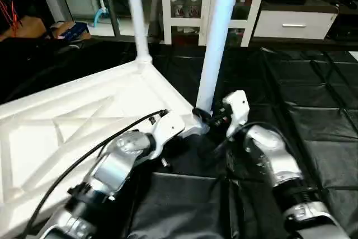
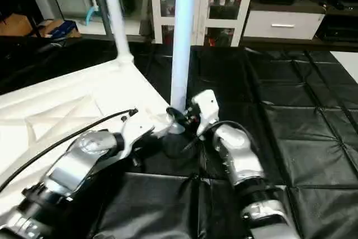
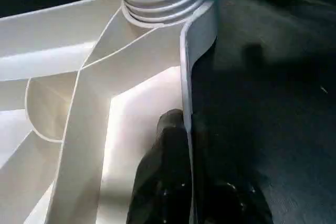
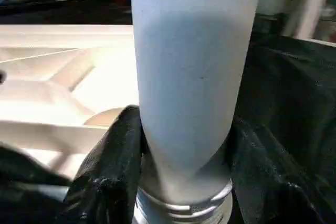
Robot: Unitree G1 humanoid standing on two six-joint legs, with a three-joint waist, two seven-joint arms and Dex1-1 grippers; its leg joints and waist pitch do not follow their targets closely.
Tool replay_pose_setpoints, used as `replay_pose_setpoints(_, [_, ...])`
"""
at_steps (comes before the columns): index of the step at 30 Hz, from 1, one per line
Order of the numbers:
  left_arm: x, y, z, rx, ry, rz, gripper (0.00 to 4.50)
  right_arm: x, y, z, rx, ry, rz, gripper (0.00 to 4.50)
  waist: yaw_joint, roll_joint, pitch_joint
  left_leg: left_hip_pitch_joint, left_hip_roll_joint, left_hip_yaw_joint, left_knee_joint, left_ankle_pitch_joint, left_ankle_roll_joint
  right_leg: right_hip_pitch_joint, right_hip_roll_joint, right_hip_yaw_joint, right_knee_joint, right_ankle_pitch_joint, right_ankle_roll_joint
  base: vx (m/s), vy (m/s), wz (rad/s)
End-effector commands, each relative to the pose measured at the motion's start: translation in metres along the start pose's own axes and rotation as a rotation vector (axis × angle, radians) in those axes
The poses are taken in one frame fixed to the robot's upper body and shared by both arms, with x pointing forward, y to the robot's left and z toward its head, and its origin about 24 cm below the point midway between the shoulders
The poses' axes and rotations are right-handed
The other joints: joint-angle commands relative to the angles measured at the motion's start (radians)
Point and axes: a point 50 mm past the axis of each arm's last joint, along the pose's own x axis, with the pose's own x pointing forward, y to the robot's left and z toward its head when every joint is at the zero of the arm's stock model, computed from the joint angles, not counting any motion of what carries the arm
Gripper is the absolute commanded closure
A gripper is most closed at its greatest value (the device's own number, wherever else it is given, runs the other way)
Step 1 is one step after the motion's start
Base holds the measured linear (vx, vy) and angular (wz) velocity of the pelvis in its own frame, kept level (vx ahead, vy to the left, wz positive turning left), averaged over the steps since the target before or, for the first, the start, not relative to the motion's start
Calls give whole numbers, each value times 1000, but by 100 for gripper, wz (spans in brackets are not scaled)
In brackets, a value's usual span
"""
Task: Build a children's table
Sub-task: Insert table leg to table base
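We have the table top [image 1: 84, 121] lying upside down on the black padded floor mat [image 1: 313, 127], ribbed underside up. One leg [image 1: 139, 15] already stands in the far corner socket, and we are screwing a second leg [image 1: 215, 37] into the near corner socket [image 3: 157, 3], at the corner nearest our grippers.

Our right gripper [image 4: 178, 182] has its jaws half spread around the foot of this leg, one black finger [image 4: 105, 156] on each side, pinching the shaft just above the threads. Our left gripper [image 1: 171, 133] has its jaws pressed almost together on the thin rim wall [image 3: 199, 35] of the table top, just beside the socket, bracing it.

Several thread turns show above the socket in the left wrist view, so we judge the leg only partly seated. To do this well we should keep the leg plumb, since a tilt would cross the plastic threads. We should turn in short strokes, loosen, reset the wrist and grip low again. The left grip must hold firm so the top does not spin on the slippery mat. We stop when the threads vanish and the collar meets the socket
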Motion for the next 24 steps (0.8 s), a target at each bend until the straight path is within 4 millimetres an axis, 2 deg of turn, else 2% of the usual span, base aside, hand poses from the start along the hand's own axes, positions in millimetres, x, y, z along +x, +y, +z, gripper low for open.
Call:
replay_pose_setpoints(1, [3, 3, 1, -57, -32, 42, 450, -10, -27, -11, 70, 40, -319, 259, 2, 0, -53, -2, 22, -7, -88, -174, 31, 51, -45, 28, -77, -232, -231, 0, 0, 0])
replay_pose_setpoints(2, [7, 3, 4, -83, -48, 50, 450, -2, -18, -13, 125, 33, -356, 259, 0, -1, -52, -1, 21, -6, -89, -176, 28, 49, -45, 28, -79, -238, -228, 0, 0, 0])
replay_pose_setpoints(3, [7, 3, 4, -83, -48, 50, 450, -2, -18, -13, 125, 33, -356, 259, -1, 0, -54, -3, 21, -7, -90, -179, 27, 52, -45, 28, -79, -239, -227, 0, 0, 0])
replay_pose_setpoints(4, [9, 3, 5, -80, -50, 57, 450, 4, -11, -12, 125, 27, -376, 259, 0, 5, -54, -1, 23, -9, -91, -183, 26, 50, -45, 27, -78, -231, -226, 0, 0, 0])
replay_pose_setpoints(6, [11, 2, 6, -84, -52, 58, 450, 10, -3, -9, 114, 14, -364, 259, -1, 5, -54, -3, 24, -9, -92, -185, 25, 51, -44, 27, -76, -207, -227, 0, 0, 0])
replay_pose_setpoints(10, [11, 1, 7, -81, -53, 50, 450, 18, 10, -5, 141, -18, -294, 259, -1, 2, -55, -4, 24, -8, -92, -180, 38, 54, -45, 28, -74, -175, -233, 0, 0, 0])
replay_pose_setpoints(11, [10, 1, 6, -80, -56, 48, 450, 19, 13, -2, 132, -33, -263, 259, -1, 4, -53, -3, 25, -8, -93, -187, 40, 53, -45, 28, -75, -180, -235, 0, 0, 0])
replay_pose_setpoints(12, [10, 2, 6, -80, -57, 47, 450, 19, 14, -1, 132, -39, -251, 259, -2, 1, -53, -4, 25, -8, -94, -191, 41, 54, -45, 28, -76, -185, -234, 0, 0, 0])
replay_pose_setpoints(13, [9, 2, 5, -81, -61, 41, 450, 20, 19, 3, 169, -71, -173, 259, -1, 2, -53, -3, 25, -8, -94, -199, 43, 54, -46, 29, -76, -193, -234, 0, 0, 0])
replay_pose_setpoints(14, [8, 2, 5, -80, -67, 33, 450, 19, 19, 4, 162, -77, -155, 259, -1, 2, -53, -4, 26, -8, -94, -201, 45, 55, -46, 29, -76, -194, -233, 0, 0, 0])
replay_pose_setpoints(15, [7, 0, 5, -78, -76, 12, 450, 17, 18, 5, 136, -76, -134, 224, 0, 2, -54, -4, 26, -8, -94, -188, 47, 55, -47, 29, -76, -182, -235, 0, 0, 0])
replay_pose_setpoints(17, [5, -4, 4, -68, -97, -37, 450, 13, 13, 7, 142, -80, -117, 224, 2, 3, -56, -3, 26, -7, -91, -153, 54, 56, -46, 29, -70, -136, -245, 0, 0, 0])
replay_pose_setpoints(19, [4, -7, 4, -68, -108, -71, 450, 10, 10, 8, 151, -83, -94, 183, 5, 3, -58, -5, 27, -6, -88, -121, 72, 59, -47, 29, -66, -88, -262, 0, 0, 0])
replay_pose_setpoints(20, [1, -11, 3, -81, -122, -127, 450, 6, 6, 11, 161, -83, -30, 182, 5, 4, -58, -4, 26, -6, -89, -117, 76, 62, -47, 28, -64, -78, -266, 0, 0, 0])
replay_pose_setpoints(21, [-1, -13, 2, -91, -122, -158, 450, 3, 5, 13, 161, -77, 21, 177, 5, 2, -56, -6, 29, -7, -90, -123, 88, 64, -48, 28, -65, -80, -272, 0, 0, 0])
replay_pose_setpoints(24, [-7, -18, -1, -87, -128, -222, 450, -7, -2, 16, 124, -45, 131, 141, 11, 3, -54, 0, 31, -3, -89, -137, 98, 58, -45, 27, -68, -106, -281, 0, 0, 0])
